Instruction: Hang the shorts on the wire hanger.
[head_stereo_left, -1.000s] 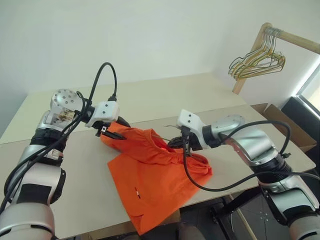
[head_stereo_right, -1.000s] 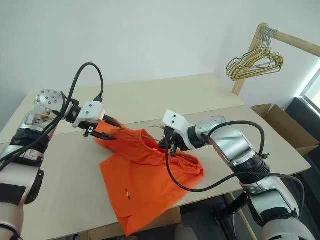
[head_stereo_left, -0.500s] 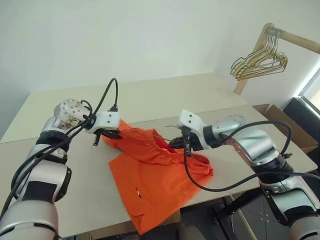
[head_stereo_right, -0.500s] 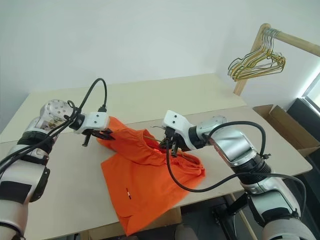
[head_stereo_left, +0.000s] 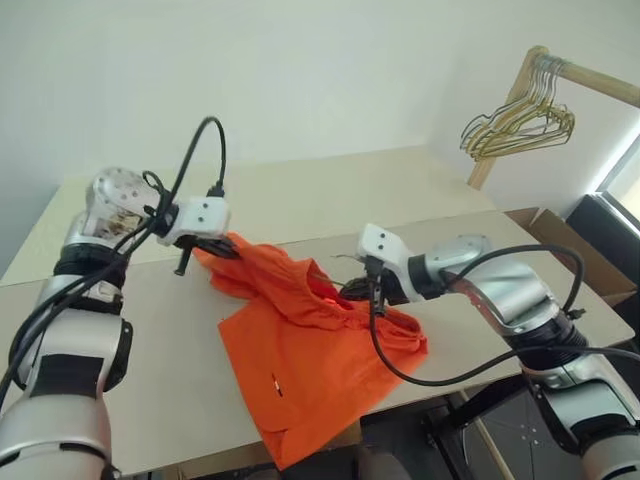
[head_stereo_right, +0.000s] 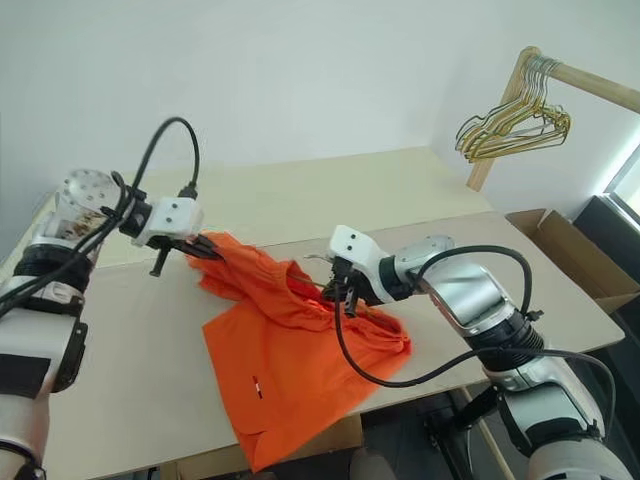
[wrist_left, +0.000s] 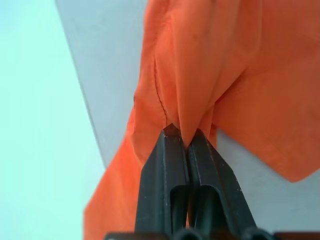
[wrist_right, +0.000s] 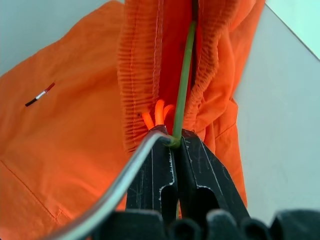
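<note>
The left gripper (wrist_left: 181, 136) has its jaws clenched on a fold of the shorts (head_stereo_left: 310, 350), holding that left corner of the orange fabric lifted off the tabletop (head_stereo_left: 160, 370). From there the garment slopes down to the right. Its lower part lies spread flat on the tabletop, with one edge hanging over the near side. A small white mark (head_stereo_left: 274, 379) shows on the flat part. At the gathered waistband, the right gripper (wrist_right: 172, 140) has its jaws clenched on the wire hanger (wrist_right: 182, 80). The thin wire runs into the waistband opening, between the two gathered edges. At far right, a cluster of wire hangers (head_stereo_left: 518, 118) hangs on a wooden rail (head_stereo_left: 590, 80), well apart from the shorts.
</note>
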